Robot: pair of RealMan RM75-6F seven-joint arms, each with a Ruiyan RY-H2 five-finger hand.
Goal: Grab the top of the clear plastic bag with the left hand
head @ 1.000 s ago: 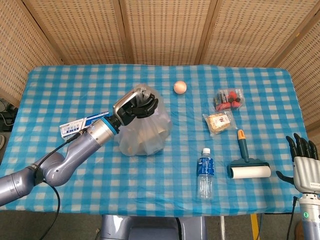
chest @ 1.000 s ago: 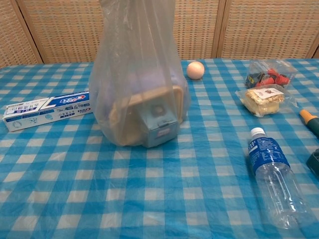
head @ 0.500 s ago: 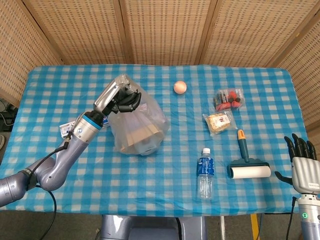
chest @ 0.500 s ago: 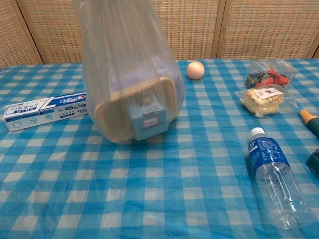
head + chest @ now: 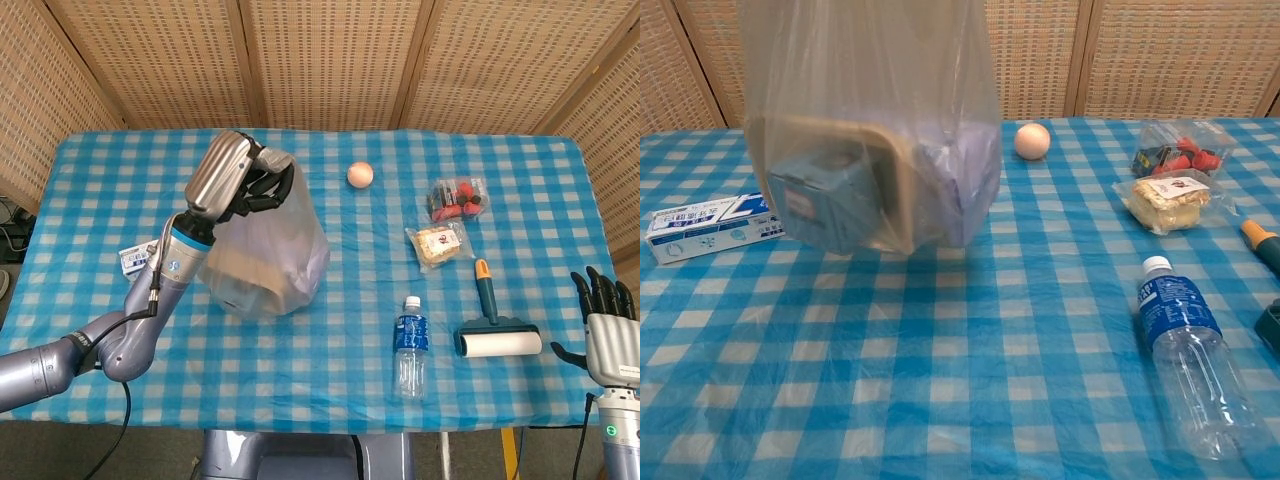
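Observation:
My left hand (image 5: 238,178) grips the gathered top of the clear plastic bag (image 5: 265,255) above the left half of the table. The bag (image 5: 870,130) hangs clear of the cloth in the chest view, holding a tan flat item, a grey-blue box (image 5: 820,205) and something pale purple. The left hand is above the chest view's frame. My right hand (image 5: 605,325) hangs open off the table's right front corner, holding nothing.
A toothpaste box (image 5: 705,228) lies left of the bag. An egg-like ball (image 5: 360,175) sits at the back. Two snack packets (image 5: 448,222), a water bottle (image 5: 409,345) and a lint roller (image 5: 492,325) lie on the right half of the checked cloth (image 5: 330,370).
The left hand rose and moved left with the bag's top in its grip. The bag lifted off the table and swung; its contents turned, the blue box now on the left.

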